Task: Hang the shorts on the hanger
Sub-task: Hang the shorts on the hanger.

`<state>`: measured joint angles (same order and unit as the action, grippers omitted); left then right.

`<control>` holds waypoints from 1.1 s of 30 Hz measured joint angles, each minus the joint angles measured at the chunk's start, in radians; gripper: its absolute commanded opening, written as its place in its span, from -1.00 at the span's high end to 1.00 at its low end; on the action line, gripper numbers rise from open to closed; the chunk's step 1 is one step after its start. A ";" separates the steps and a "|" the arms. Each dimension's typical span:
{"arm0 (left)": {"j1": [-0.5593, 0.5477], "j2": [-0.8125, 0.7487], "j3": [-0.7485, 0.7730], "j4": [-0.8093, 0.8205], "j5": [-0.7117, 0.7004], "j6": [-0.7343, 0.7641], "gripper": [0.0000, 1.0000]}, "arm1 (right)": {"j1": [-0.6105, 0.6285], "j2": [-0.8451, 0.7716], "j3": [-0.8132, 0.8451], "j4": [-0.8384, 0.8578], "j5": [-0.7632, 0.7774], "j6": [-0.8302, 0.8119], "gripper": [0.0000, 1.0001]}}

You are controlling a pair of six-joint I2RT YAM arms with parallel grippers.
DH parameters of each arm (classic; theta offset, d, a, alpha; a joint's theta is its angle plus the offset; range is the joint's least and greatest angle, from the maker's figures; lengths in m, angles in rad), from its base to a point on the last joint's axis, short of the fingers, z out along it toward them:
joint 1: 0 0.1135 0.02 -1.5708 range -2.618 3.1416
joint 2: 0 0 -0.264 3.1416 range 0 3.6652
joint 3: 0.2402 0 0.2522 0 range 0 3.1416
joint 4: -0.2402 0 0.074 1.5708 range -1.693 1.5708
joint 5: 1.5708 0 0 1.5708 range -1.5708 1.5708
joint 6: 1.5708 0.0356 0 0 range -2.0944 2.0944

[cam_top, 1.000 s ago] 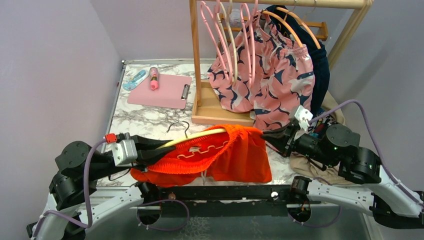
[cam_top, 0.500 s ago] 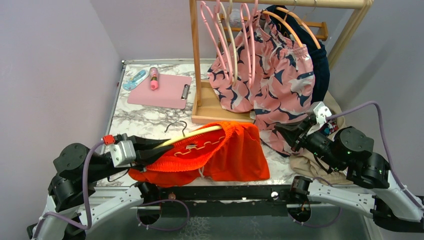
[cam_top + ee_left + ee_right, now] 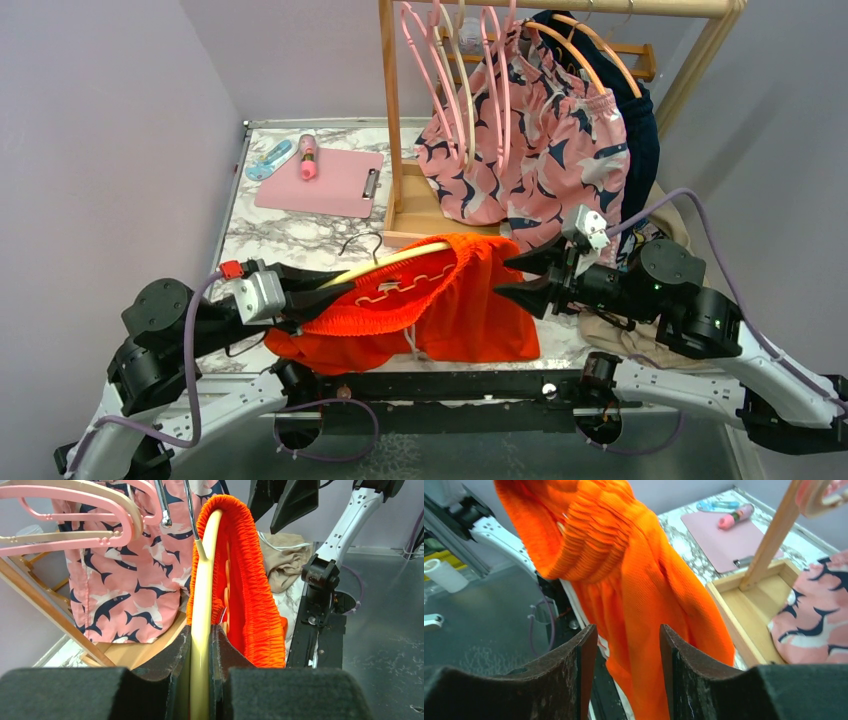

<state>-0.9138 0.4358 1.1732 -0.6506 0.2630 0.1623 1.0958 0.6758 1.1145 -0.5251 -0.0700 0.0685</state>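
While the left claw clamps the thin pale-yellow hanger, the right claw gapes empty. Just ahead of it hang bright orange-red fabric shorts.

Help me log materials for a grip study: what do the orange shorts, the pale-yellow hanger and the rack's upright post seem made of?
The shorts look like soft matte fabric, knit or woven: gathered ribbed waistband, limp folds. The hanger seems to be smooth plastic, possibly painted wood: even pale-yellow surface with a slight sheen. The rack post looks like light bare wood: tan, matte, square-cut.
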 measured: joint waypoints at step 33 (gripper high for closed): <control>0.000 0.285 -0.057 0.073 0.296 -0.024 1.00 | -0.002 0.180 0.275 -0.088 -0.264 -0.220 -0.16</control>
<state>-0.9138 0.7212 1.1160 -0.5774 0.5594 0.1379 1.0939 0.8555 1.3891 -0.6132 -0.3336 -0.1513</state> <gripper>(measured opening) 0.160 0.586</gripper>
